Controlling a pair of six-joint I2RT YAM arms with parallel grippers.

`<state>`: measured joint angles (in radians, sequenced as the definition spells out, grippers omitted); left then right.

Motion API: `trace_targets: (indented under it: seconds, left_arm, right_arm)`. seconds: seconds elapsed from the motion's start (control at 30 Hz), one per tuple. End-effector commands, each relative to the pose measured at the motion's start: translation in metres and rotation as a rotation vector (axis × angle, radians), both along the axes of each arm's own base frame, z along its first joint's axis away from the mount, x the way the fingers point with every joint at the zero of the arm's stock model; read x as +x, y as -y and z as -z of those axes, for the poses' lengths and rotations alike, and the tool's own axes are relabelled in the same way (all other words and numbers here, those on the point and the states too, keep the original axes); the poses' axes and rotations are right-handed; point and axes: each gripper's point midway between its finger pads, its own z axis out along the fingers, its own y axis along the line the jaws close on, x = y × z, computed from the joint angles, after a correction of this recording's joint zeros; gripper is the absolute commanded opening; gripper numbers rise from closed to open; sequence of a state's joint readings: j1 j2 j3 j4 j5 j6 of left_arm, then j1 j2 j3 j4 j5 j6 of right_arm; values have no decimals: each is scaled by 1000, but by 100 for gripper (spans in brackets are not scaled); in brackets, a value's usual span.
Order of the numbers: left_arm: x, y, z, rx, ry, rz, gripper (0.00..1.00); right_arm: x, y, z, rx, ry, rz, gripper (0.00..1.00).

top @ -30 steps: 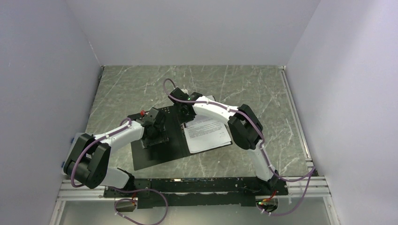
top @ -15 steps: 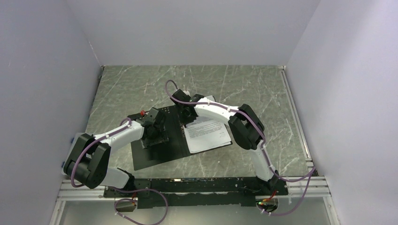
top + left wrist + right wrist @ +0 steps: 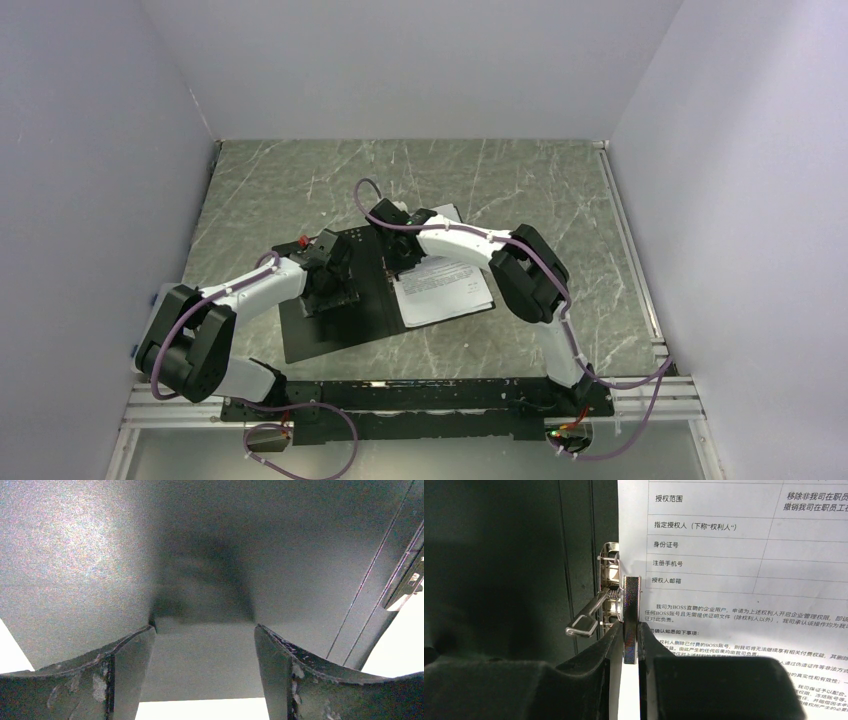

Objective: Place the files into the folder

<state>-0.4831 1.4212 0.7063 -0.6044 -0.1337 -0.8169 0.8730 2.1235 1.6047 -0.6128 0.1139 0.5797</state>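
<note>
The folder (image 3: 330,338) lies open on the table, black inside up. The files (image 3: 448,290), white sheets with dense print, rest on its right half. My right gripper (image 3: 398,262) is at the sheets' left edge by the spine. In the right wrist view it (image 3: 630,630) is shut on an upright plate of the metal clip (image 3: 610,580), with the files (image 3: 734,555) just to the right and the folder's black board (image 3: 499,570) to the left. My left gripper (image 3: 328,285) stands open, fingers down on the left cover (image 3: 200,555), holding nothing.
The folder sits on a grey marbled tabletop (image 3: 520,180) enclosed by white walls on three sides. A black rail (image 3: 420,395) with both arm bases runs along the near edge. The clip's shiny end (image 3: 405,580) shows at the right of the left wrist view.
My right gripper has closed on the clip's plate and shifted slightly toward the near right. The left arm and the files have not moved.
</note>
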Motion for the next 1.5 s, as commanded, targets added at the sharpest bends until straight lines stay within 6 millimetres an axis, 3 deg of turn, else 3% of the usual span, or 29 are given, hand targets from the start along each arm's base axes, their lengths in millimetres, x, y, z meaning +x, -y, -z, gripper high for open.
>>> trace_targets:
  seconds: [0.0, 0.17, 0.3, 0.8, 1.03, 1.47]
  left_arm:
    - [-51, 5, 46, -68, -205, -31, 79]
    - [-52, 4, 46, -66, -205, -33, 79]
    - [-52, 5, 47, -67, -206, -32, 79]
    - [-51, 6, 48, -70, -210, -26, 79]
    - [-50, 6, 47, -69, -205, -23, 79]
    - [-53, 6, 50, -76, -216, -19, 79]
  right_arm:
    - [-2, 3, -16, 15, 13, 11, 20]
    - [-2, 2, -20, 19, 21, 13, 33]
    - [0, 2, -26, 22, 34, 18, 38]
    - [-1, 7, -79, 59, 119, 25, 40]
    - [1, -8, -106, 111, 157, -3, 39]
    - [-7, -32, -95, 100, 135, -61, 34]
